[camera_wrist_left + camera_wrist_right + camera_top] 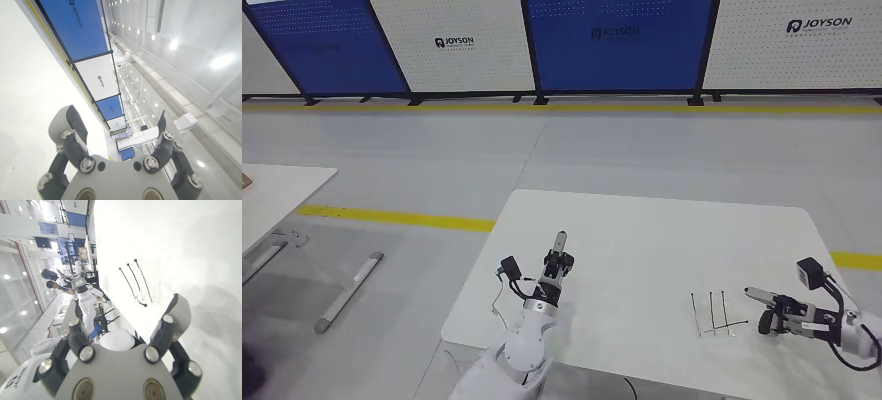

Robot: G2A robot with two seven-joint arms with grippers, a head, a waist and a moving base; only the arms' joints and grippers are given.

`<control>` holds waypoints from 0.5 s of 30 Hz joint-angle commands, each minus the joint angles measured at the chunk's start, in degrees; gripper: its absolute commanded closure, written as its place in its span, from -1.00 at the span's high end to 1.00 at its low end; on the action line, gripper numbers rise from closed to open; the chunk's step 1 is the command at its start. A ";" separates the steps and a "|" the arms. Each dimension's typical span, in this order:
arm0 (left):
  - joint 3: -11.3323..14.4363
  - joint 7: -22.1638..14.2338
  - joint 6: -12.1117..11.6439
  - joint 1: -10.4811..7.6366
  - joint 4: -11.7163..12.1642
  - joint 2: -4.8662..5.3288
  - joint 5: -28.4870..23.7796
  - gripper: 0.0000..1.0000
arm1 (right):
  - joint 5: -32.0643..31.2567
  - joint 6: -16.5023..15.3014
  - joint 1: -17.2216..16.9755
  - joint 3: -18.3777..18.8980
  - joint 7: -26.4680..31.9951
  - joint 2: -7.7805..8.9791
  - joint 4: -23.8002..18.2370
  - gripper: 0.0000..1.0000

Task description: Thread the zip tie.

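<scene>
Several black zip ties point(714, 314) lie side by side on the white table point(642, 240), near its front right. In the right wrist view the zip ties point(134, 281) are straight, with their square heads at the far ends, and one shorter tie lies across their near ends. My right gripper point(754, 308) is open just to the right of them and points at them, well above the table top; its fingers point(179, 306) hold nothing. My left gripper point(560, 240) is over the table's front left, open and holding nothing, its padded fingers point(76, 121) spread wide.
The table's near edge runs close under both arms. Another white table point(272, 195) stands off to the left across a gap of floor. Blue and white partition panels point(622, 40) line the back of the room beyond a yellow floor line point(392, 217).
</scene>
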 commanded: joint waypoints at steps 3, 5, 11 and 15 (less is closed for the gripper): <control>0.00 0.00 0.00 0.00 0.00 0.00 0.00 1.00 | 1.59 -0.60 -0.74 -2.20 0.00 0.15 -0.36 1.00; 0.00 0.00 0.00 0.00 0.00 0.00 0.00 1.00 | 2.60 -0.58 -0.73 -3.60 0.00 0.74 -0.23 1.00; 0.00 0.00 0.00 0.00 0.00 0.00 0.00 1.00 | 4.93 -0.46 -0.40 -6.33 0.00 2.55 0.32 1.00; 0.00 0.00 0.00 0.00 0.00 0.00 0.00 1.00 | 4.93 -0.46 -0.40 -6.33 0.00 2.55 0.32 1.00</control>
